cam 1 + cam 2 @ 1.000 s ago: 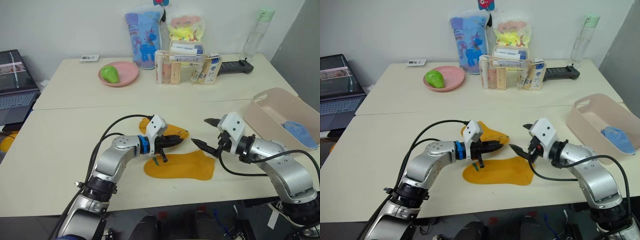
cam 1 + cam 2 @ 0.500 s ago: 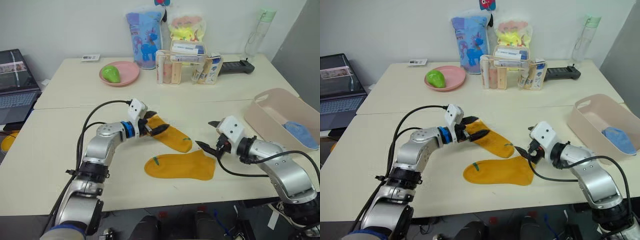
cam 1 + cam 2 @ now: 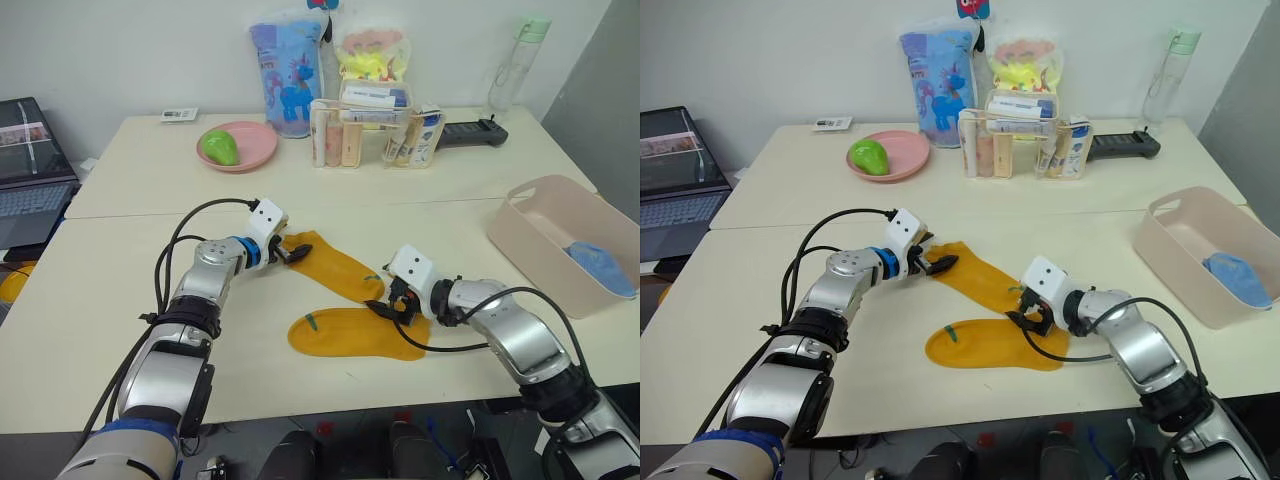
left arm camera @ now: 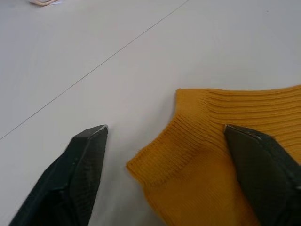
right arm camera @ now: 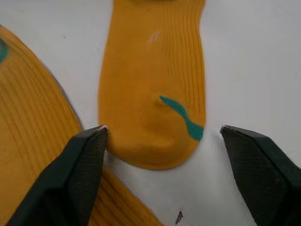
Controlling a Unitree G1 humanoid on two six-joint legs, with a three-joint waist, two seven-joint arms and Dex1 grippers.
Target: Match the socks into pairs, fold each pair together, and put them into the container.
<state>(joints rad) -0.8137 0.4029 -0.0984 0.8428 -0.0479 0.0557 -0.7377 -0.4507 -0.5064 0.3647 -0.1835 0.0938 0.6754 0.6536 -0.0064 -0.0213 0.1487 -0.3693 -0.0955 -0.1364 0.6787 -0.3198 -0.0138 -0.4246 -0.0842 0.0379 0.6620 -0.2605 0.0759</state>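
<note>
Two mustard yellow socks lie flat on the table. The upper sock (image 3: 335, 268) runs diagonally, and the lower sock (image 3: 355, 335) lies across in front of it. My left gripper (image 3: 290, 252) is open, its fingers (image 4: 82, 169) straddling the ribbed cuff (image 4: 188, 150) of the upper sock. My right gripper (image 3: 385, 305) is open too, with the upper sock's green-marked toe (image 5: 155, 103) between its spread fingers (image 5: 80, 174), next to the lower sock (image 5: 28, 141). The pale pink-beige container (image 3: 545, 215) stands at the right with a light blue sock (image 3: 600, 268) inside.
At the back of the table stand a pink plate (image 3: 245, 158) holding a green object, a clear organizer (image 3: 370, 130) with bottles, a blue bag (image 3: 288, 75), a black remote (image 3: 470, 132) and a bottle (image 3: 512, 62). A laptop (image 3: 30, 160) sits far left.
The left gripper swung the upper sock's toe end toward the front, opened, and now sits at its cuff. The right gripper moved down to the sock's toe.
</note>
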